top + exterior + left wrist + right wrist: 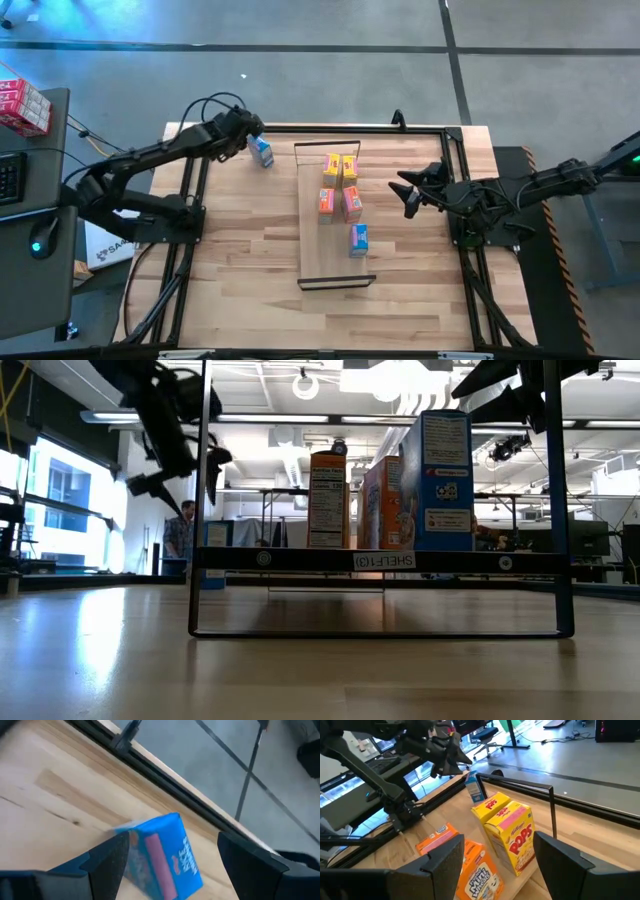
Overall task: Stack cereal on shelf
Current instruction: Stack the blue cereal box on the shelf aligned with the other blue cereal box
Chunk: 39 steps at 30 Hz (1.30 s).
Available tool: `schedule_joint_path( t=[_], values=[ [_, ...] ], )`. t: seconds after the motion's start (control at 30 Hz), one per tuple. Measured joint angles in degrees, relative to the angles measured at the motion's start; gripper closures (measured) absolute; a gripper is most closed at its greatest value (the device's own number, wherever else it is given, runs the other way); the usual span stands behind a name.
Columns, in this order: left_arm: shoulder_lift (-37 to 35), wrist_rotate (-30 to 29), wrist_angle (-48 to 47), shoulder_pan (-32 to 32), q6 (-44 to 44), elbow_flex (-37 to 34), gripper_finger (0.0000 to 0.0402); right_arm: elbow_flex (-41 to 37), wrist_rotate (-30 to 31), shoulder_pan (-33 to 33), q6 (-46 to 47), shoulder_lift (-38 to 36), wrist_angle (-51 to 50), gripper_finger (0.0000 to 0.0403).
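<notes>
Five cereal boxes stand on the shelf [330,262]: two yellow Corn Pops boxes [340,168] at the far end, two orange-pink boxes [339,203] in the middle, one blue box [358,239] nearest. The sixth, a blue box [261,151], sits on the bench [240,290] by its far-left edge, between the spread fingers of the left claw [256,140]. The right claw [408,192] hangs open beside the shelf.

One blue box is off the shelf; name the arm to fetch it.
Left. The left gripper hangs open right at the blue box; the right gripper waits across the shelf.
</notes>
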Motion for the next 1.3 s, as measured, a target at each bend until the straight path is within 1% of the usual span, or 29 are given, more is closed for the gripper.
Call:
schedule_joint_path(
  t=[0.17, 0.37, 0.57, 0.7, 0.77, 0.87, 1.07, 1.2, 1.3],
  values=[
    [3.6, 4.5, 2.8, 1.7, -1.8, 0.0, 0.0106, 0.0, -0.5, 0.0, -0.2, 0.0, -0.1, 0.0167],
    [8.3, 7.9, 3.6, 2.4, -4.4, 0.0, 0.0106, 0.0, -0.5, 0.0, -0.2, 0.0, -1.3, 0.0167],
    [11.6, 10.0, 4.0, 2.3, -6.7, 0.0, 0.0106, 0.0, -0.1, 0.0, -0.2, 0.0, -1.5, 0.0167],
    [12.3, 10.9, 3.9, 2.3, -7.5, 0.0, 0.0107, 0.0, 0.1, 0.0, -0.2, 0.0, -1.8, 0.0167],
    [12.3, 10.9, 3.9, 2.3, -7.6, 0.0, 0.0114, 0.0, 0.1, 0.0, -0.2, 0.0, -2.4, 0.0167],
    [12.2, 10.9, 3.8, 2.3, -7.6, 0.0, 0.0144, 0.0, 0.1, 0.0, -0.1, 0.0, -3.4, 0.0167],
    [10.7, 11.1, 3.7, 2.9, -5.0, 0.0, 0.0239, 0.0, 0.1, 0.0, 0.2, 0.0, -4.1, 0.0167],
    [7.5, 12.4, 2.9, 4.0, 3.9, 0.0, 0.0291, 0.0, 0.1, 0.0, 0.2, 0.0, -4.1, 0.0167],
    [3.3, 13.7, -1.1, 4.9, 10.0, 0.0, 0.0311, 0.0, 0.1, 0.0, 0.2, 0.0, -4.1, 0.0167]
  ],
)
